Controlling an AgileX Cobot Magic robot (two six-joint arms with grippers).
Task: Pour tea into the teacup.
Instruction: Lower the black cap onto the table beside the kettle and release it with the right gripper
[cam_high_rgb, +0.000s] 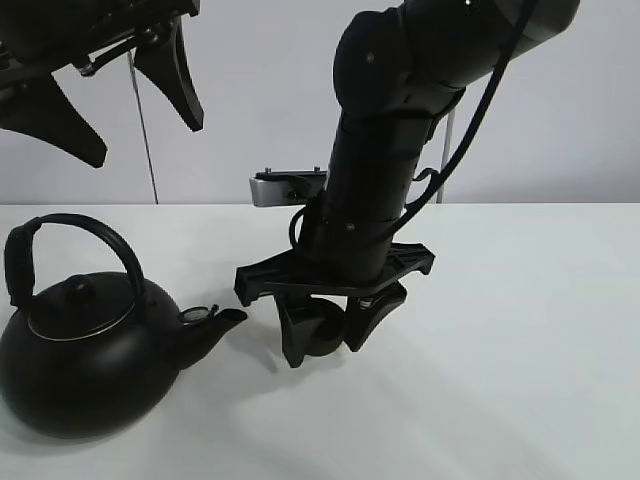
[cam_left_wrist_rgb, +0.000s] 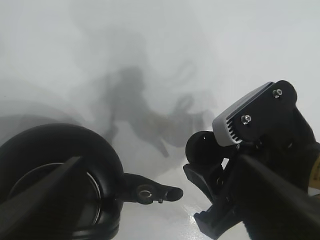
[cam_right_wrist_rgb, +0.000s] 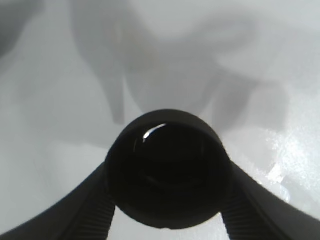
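The teacup (cam_high_rgb: 322, 337) is a small, round black cup, held between the two fingers of my right gripper (cam_high_rgb: 331, 338), low over the white table and just right of the kettle's spout. In the right wrist view the teacup (cam_right_wrist_rgb: 167, 170) shows its glossy dark inside, and the fingers (cam_right_wrist_rgb: 85, 212) press on both its sides. The large black kettle (cam_high_rgb: 85, 350) stands at the front left, its spout (cam_high_rgb: 215, 325) pointing at the cup. My left gripper (cam_high_rgb: 125, 105) is open and empty, high above the kettle. In the left wrist view the kettle (cam_left_wrist_rgb: 65, 150) and the teacup (cam_left_wrist_rgb: 202, 147) show below.
The white table (cam_high_rgb: 520, 330) stretches to the right and to the front of the cup. A white wall (cam_high_rgb: 250, 90) stands behind it. The right arm (cam_high_rgb: 390, 150) rises over the middle of the table.
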